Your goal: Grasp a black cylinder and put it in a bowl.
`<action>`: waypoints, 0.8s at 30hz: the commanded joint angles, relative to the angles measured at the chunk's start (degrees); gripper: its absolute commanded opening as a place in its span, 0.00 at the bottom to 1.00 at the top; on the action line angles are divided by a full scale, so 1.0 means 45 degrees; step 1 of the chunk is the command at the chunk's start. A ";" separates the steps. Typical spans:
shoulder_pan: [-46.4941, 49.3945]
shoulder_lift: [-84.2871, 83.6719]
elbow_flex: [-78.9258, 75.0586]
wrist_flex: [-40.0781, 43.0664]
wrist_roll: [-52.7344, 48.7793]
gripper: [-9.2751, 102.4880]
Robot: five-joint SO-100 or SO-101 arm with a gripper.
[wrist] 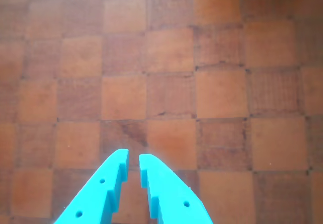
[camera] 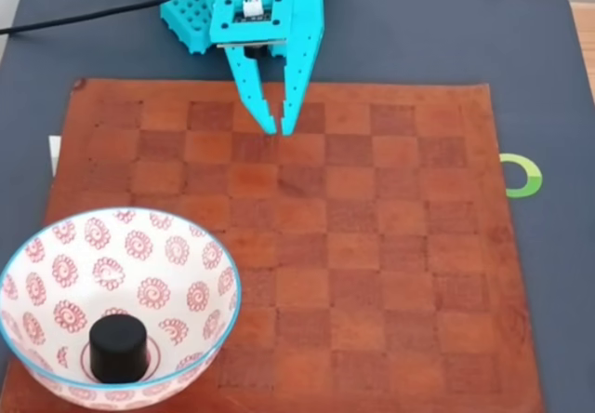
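Black cylinder [camera: 118,348] upright inside bowl [camera: 56,246] — gripper [camera: 278,130] apart, empty.

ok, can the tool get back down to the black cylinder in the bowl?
Probably yes: the black cylinder stands upright mid-bowl, open from above, nothing covering it. The tool is far across the board, nearly closed.

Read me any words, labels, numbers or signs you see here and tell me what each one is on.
No readable text.
Green and white ring mark on the dark table: a symbol, no letters.
Bowl: red spiral flowers, no writing.
Turquoise end effector: no legible label.
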 commanded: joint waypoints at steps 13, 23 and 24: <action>0.0098 0.0625 0.0137 0.0645 -0.0195 0.08; 0.0059 0.0625 0.0137 0.0645 -0.0195 0.08; 0.0039 0.0625 0.0137 0.0645 -0.0195 0.08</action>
